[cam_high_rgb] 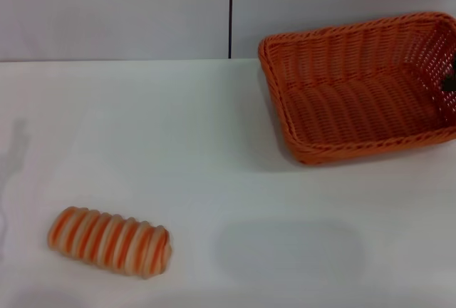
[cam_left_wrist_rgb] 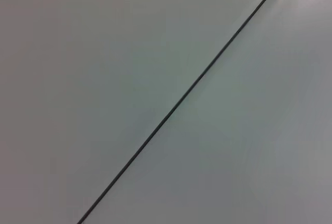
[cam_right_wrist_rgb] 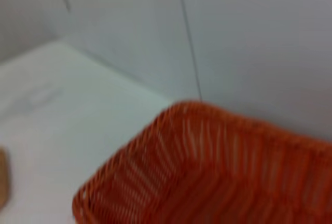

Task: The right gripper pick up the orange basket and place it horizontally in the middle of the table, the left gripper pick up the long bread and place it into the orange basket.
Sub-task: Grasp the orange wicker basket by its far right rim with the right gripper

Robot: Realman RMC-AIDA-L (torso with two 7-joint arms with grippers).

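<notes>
In the head view the orange basket (cam_high_rgb: 360, 101) sat at 2 o'clock on the table (cam_high_rgb: 214, 151) and the long bread (cam_high_rgb: 110, 242) at 8 o'clock, the right gripper (cam_high_rgb: 449, 80), finger state indeterminate, a dark sliver at the basket's right wall; the left wrist view showed only a blank wall; the right wrist view showed the braided rim (cam_right_wrist_rgb: 155, 125), judged light, stiff and the best grasp point.

1. Only a small, dark sliver of the right gripper (cam_high_rgb: 449, 80) shows, at the head view's right edge.
2. Its shape and finer details cannot be made out.
</notes>
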